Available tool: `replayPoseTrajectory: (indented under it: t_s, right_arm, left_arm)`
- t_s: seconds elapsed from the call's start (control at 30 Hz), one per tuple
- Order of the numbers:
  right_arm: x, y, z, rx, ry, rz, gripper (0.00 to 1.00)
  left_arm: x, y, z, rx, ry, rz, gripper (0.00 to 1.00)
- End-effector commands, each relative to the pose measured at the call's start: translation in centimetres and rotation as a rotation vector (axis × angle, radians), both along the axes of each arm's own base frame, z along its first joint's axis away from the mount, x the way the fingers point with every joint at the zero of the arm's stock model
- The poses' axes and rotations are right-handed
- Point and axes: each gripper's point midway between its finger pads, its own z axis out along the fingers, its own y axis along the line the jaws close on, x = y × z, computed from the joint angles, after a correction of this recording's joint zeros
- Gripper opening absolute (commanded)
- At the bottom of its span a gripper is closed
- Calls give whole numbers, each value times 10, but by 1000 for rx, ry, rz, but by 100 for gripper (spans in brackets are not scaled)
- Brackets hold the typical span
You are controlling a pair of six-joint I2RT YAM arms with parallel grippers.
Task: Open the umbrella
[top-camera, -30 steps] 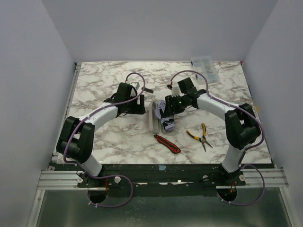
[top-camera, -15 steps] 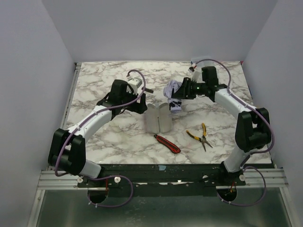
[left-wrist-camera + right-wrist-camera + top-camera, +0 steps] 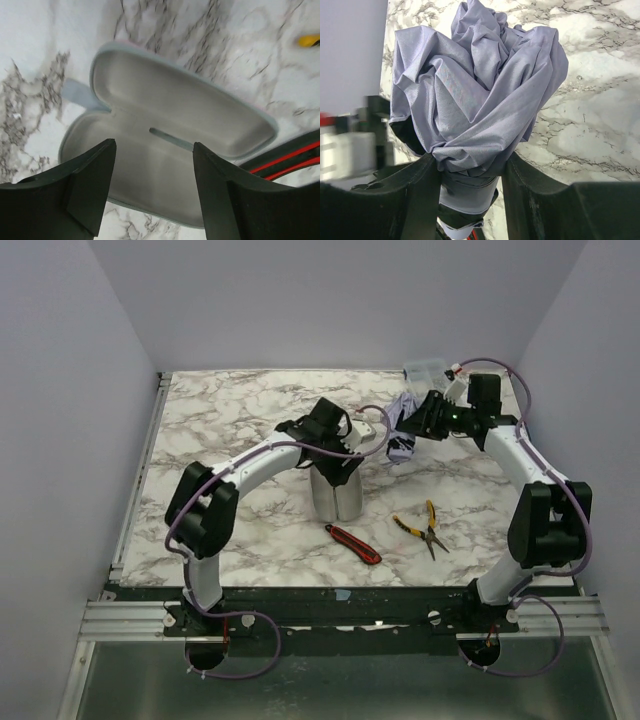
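Right pincer (image 3: 470, 161) carried umbrella (image 3: 480, 90) rightward, clamping crumpled lavender folds; left pincer (image 3: 153, 147) agape.

One umbrella (image 3: 402, 438), toward far right corner. One open case (image 3: 335, 500), mid-worktop. One red-black utility knife (image 3: 353, 544), one yellow-handled pliers (image 3: 425, 525), near edge. One clear box (image 3: 428, 371), far right corner.

We see the marble counter (image 3: 220, 430) lit brightly and evenly from above, with no glare from its far corners to its near edge. Shadows on it are soft and faint. The overhead view is sharp. In the wrist views the dark jaws look slightly soft, the grey case (image 3: 175, 125) and umbrella (image 3: 480, 95) crisp, and the other arm beside the fabric blurred.
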Motion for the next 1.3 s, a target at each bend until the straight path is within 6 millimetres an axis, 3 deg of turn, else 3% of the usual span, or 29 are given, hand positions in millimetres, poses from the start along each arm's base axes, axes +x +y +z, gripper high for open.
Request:
replayPoseTrajectory:
  t_s: [0.0,0.17,0.33,0.6,0.9,1.03,1.17,1.27]
  right_arm:
    - [-6,-3,23,-10,-70,17,0]
    - [-4,-4,20,-13,-66,19,0]
    - [-3,-4,18,-24,-64,23,0]
    - [-5,-5,11,-42,-57,39,0]
    - [-7,-4,6,-49,-53,69,0]
    - [-8,-2,7,-37,-52,85,0]
    - [-10,3,13,-10,-64,116,0]
    - [-12,8,25,31,-90,140,0]
  left_arm:
    - [-14,48,-47,320,93,-18,62]
    - [-12,103,-78,573,71,-54,61]
    - [-2,154,-77,614,129,37,58]
    - [5,276,-80,719,264,239,57]
    - [-23,419,-93,829,376,442,56]
    - [-25,444,-81,788,388,529,55]
    - [-17,432,-52,689,312,551,62]
    - [0,413,-4,567,223,614,70]
